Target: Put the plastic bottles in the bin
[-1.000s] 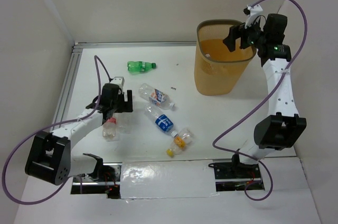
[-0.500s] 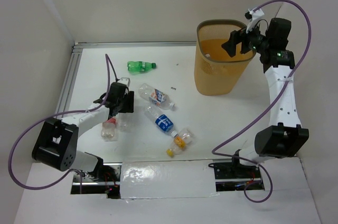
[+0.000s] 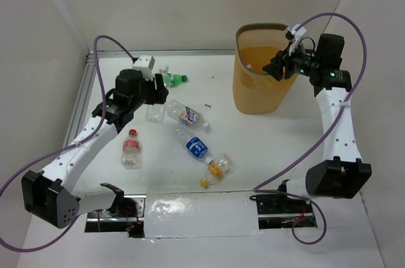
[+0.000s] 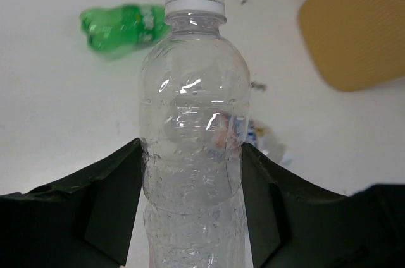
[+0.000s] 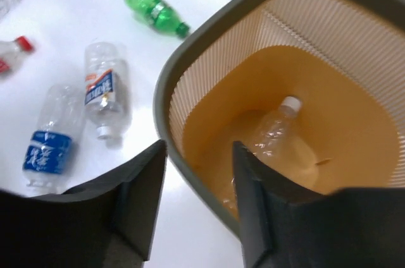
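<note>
My left gripper point(image 3: 154, 105) point(image 4: 193, 182) is shut on a clear plastic bottle point(image 3: 155, 113) point(image 4: 192, 110) with a white cap, held above the table. Several bottles lie on the table: a green one point(image 3: 169, 79) point(image 4: 123, 26), a white-orange labelled one point(image 3: 188, 116) point(image 5: 101, 94), a blue-labelled one point(image 3: 196, 146) point(image 5: 49, 145), a yellow one point(image 3: 216, 168) and a red-capped one point(image 3: 131, 150). My right gripper point(image 3: 278, 67) point(image 5: 199, 176) hangs open and empty over the near rim of the orange-tan bin point(image 3: 253, 94) point(image 5: 190, 78). A clear bottle point(image 5: 273, 132) lies inside the bin.
White walls close in on the left, back and right. A metal rail point(image 3: 82, 100) runs along the table's left edge. Purple cables point(image 3: 288, 167) loop from both arms.
My left arm closed on the clear bottle and lifted it off the table toward the back. The right gripper's jaws narrowed and it shifted slightly left over the bin.
</note>
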Robot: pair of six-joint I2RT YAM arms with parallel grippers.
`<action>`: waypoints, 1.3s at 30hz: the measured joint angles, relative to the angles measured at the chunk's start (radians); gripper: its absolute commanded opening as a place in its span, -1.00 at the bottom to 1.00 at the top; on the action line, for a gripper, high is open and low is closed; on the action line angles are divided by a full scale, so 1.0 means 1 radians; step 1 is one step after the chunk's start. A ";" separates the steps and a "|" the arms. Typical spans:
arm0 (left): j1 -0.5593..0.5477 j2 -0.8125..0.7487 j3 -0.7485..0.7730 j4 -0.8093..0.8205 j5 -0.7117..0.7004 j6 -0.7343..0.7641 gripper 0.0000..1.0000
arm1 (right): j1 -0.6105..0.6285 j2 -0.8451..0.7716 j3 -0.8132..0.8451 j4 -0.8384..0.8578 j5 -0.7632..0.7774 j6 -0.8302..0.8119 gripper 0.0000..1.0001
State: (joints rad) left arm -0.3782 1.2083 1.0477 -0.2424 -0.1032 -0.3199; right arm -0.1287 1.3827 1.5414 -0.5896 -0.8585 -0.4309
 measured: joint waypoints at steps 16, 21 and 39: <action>-0.240 0.304 0.620 0.150 0.261 -0.090 -0.70 | 0.074 -0.218 -0.198 0.004 -0.027 -0.113 0.91; -0.278 0.422 0.705 0.260 0.282 -0.163 -0.68 | 0.074 -0.287 -0.264 0.013 -0.019 -0.117 0.80; -0.332 0.832 1.029 0.617 0.159 -0.445 -0.55 | 0.029 -0.507 -0.542 -0.047 -0.040 -0.232 0.36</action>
State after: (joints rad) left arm -0.7101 2.0407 2.0769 0.3744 0.0555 -0.7650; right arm -0.0994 0.8753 0.9993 -0.6365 -0.8982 -0.6624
